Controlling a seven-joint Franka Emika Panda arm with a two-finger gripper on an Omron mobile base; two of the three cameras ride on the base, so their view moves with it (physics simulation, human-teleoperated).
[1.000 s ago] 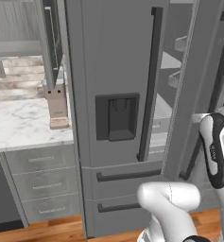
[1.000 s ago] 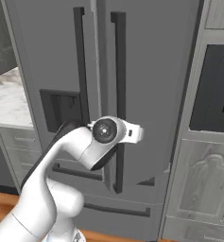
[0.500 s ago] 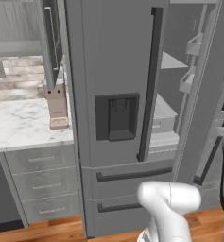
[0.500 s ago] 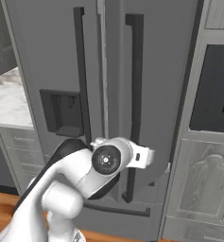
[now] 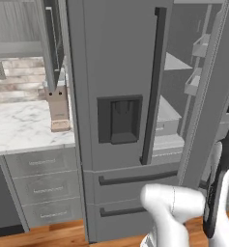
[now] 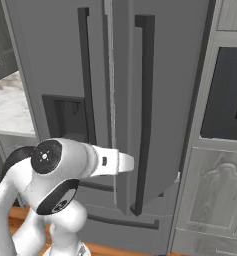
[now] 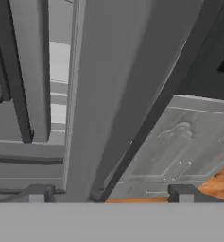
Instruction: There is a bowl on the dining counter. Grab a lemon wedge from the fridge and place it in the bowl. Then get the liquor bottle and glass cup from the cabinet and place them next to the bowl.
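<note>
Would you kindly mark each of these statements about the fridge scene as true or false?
1. The fridge's right door stands partly open. True.
2. The claw is clamped on a lemon wedge. False: its fingers stand apart with no lemon between them.
3. A knife block stands on the marble worktop left of the fridge. True.
4. Both fridge doors are shut. False: shelves show past the open right door.
5. The dispenser recess is in the left door. True.

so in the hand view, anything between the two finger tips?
Yes. Between the fingertips stands the side edge of the fridge right door, ajar and apparently being opened further; the gripper is open.
</note>
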